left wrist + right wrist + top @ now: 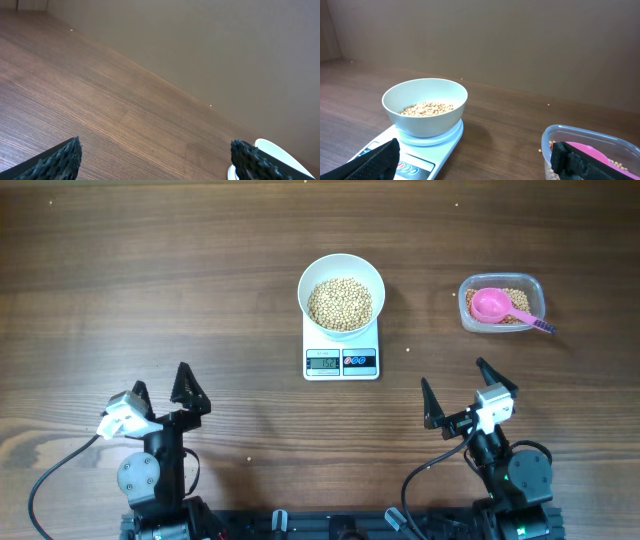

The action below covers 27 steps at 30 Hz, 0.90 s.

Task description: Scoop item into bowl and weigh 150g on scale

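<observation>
A white bowl point(341, 278) point(425, 95) holding tan-yellow beans point(340, 303) point(426, 108) stands on the white scale point(341, 358) point(422, 150) at the table's middle back. More beans lie in a clear tub point(501, 303) point(590, 142) at the back right, with a pink scoop point(492, 304) resting in it. My left gripper point(162, 391) point(155, 157) is open near the front left, nothing between its fingers; the bowl's rim point(272, 149) shows by its right finger. My right gripper point(455, 392) point(475, 160) is open near the front right, below the tub.
The scale's display point(323, 361) and button panel point(359, 361) face the front edge. Bare wooden tabletop point(130, 280) stretches across the left half. A brown wall point(520, 40) rises behind the table in the wrist views.
</observation>
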Each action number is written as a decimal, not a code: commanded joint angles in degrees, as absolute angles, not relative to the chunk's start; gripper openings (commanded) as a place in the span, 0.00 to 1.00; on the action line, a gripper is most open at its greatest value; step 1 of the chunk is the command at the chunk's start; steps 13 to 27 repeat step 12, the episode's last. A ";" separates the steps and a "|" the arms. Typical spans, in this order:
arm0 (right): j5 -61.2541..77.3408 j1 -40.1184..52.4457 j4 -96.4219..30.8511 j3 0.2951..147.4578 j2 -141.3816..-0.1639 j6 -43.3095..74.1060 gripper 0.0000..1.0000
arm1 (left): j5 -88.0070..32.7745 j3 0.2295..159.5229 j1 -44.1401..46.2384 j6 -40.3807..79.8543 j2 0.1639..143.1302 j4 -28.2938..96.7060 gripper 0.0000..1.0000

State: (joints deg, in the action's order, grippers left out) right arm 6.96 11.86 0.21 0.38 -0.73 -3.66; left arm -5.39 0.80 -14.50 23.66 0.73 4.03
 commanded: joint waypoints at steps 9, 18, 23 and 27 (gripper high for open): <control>5.98 12.05 0.36 0.30 -0.21 -2.87 0.99 | -4.62 0.36 -14.13 22.76 0.16 4.10 1.00; 6.00 12.05 0.36 0.30 -0.21 -2.87 1.00 | -4.62 0.36 -14.13 22.76 0.16 4.10 1.00; 6.00 12.05 0.36 0.30 -0.21 -2.87 1.00 | -4.62 0.36 -14.13 22.76 0.16 4.10 1.00; 6.00 12.05 0.36 0.30 -0.21 -2.87 1.00 | -4.62 0.36 -14.13 22.76 0.16 4.10 1.00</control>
